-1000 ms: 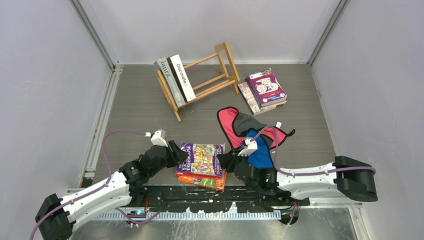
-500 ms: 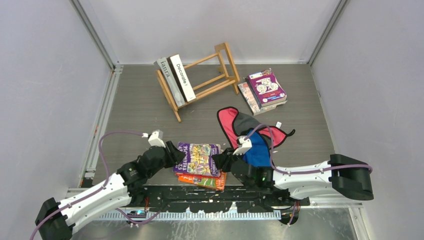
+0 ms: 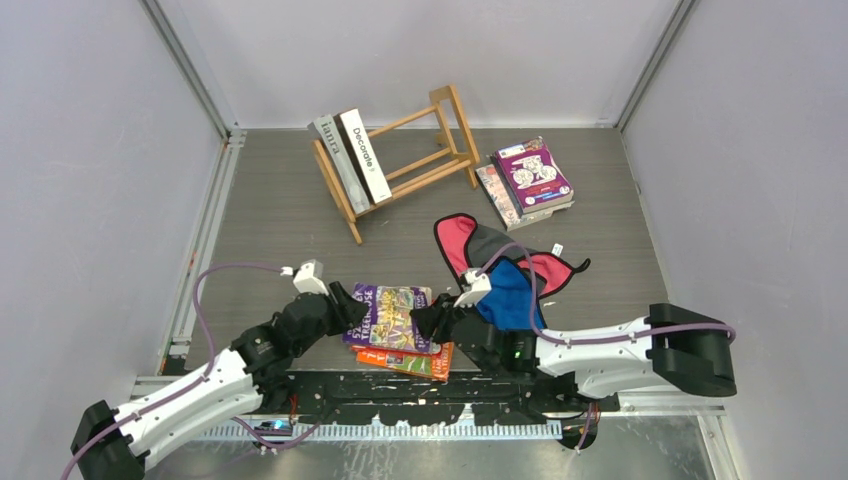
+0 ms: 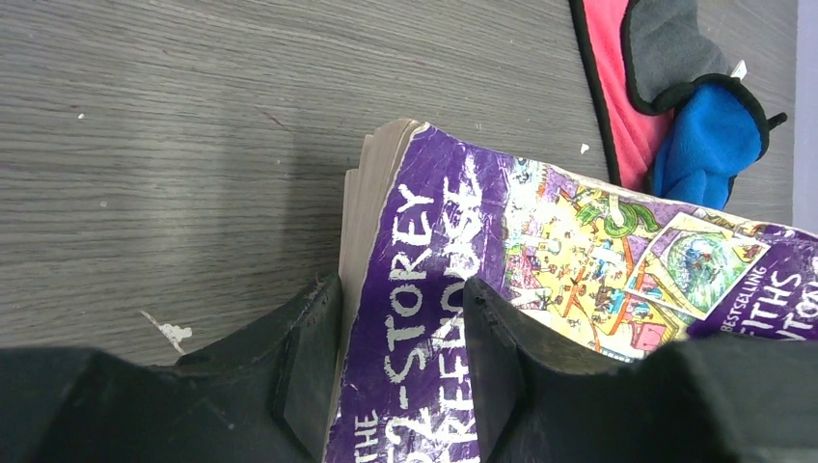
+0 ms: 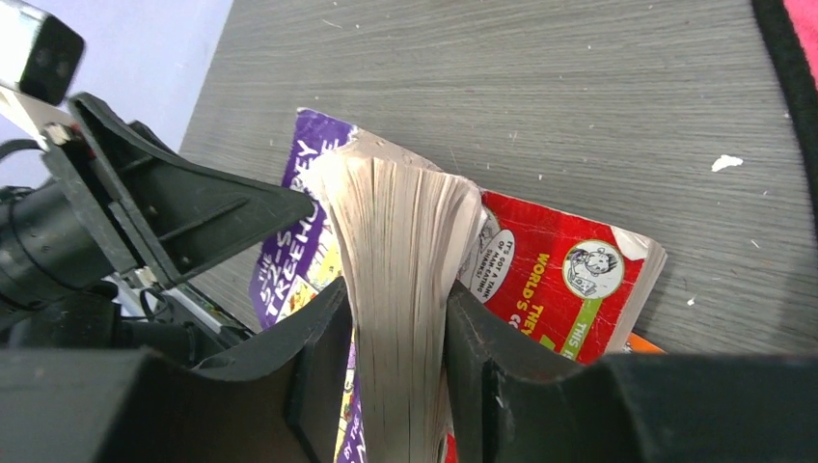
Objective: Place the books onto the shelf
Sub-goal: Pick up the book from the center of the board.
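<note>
Gripping the purple book [image 3: 392,318] from opposite ends, the left gripper [image 4: 400,318] and right gripper [image 5: 395,318] are each half closed on it, over a red book [image 5: 559,280].

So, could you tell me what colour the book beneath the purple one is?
It is a red book, clearest in the right wrist view.

Red cloth [image 3: 452,247], grey cloth [image 3: 492,243] and blue cloth [image 3: 512,297] are lying bunched together right of centre on the grey wood-grain tabletop [image 3: 270,215]. Grey is sitting over the red, and blue is overlapping their near edge. White specks are dotting the bare surface. Pale walls [image 3: 420,50] are enclosing three sides.
</note>
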You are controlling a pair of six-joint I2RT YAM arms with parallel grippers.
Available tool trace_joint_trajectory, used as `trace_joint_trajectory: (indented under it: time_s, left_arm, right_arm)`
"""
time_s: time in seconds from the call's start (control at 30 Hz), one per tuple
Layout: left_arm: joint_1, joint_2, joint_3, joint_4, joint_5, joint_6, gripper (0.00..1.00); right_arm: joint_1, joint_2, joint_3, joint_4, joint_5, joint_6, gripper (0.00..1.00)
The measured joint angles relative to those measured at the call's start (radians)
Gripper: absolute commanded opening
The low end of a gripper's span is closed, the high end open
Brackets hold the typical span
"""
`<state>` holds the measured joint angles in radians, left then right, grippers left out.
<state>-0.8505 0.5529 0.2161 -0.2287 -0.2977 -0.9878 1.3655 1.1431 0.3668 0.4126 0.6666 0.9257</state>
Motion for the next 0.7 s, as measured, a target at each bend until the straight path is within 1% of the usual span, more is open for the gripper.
trace_joint_trajectory:
  time_s: [0.07, 0.17, 0.27, 0.43, 0.7]
  left_arm:
    - [0.0, -0.006, 0.0, -0.002, 0.0, 0.0, 0.47]
    - [0.002, -0.022, 0.0, -0.012, -0.002, 0.001, 0.48]
    - [0.003, -0.042, 0.0, -0.029, -0.006, 0.001, 0.49]
    - [0.002, -0.09, 0.001, -0.047, 0.006, -0.005, 0.56]
    - [-0.008, -0.16, 0.032, -0.039, 0.037, -0.03, 0.69]
  right_arm:
    - [0.0, 0.023, 0.0, 0.007, -0.003, 0.001, 0.35]
    - [0.0, 0.045, 0.0, 0.013, -0.007, 0.005, 0.17]
    - [0.0, 0.043, 0.0, 0.024, -0.014, 0.007, 0.02]
    - [0.001, -0.013, -0.004, 0.019, -0.023, 0.009, 0.01]
    - [-0.038, -0.201, -0.061, 0.027, -0.069, 0.031, 0.01]
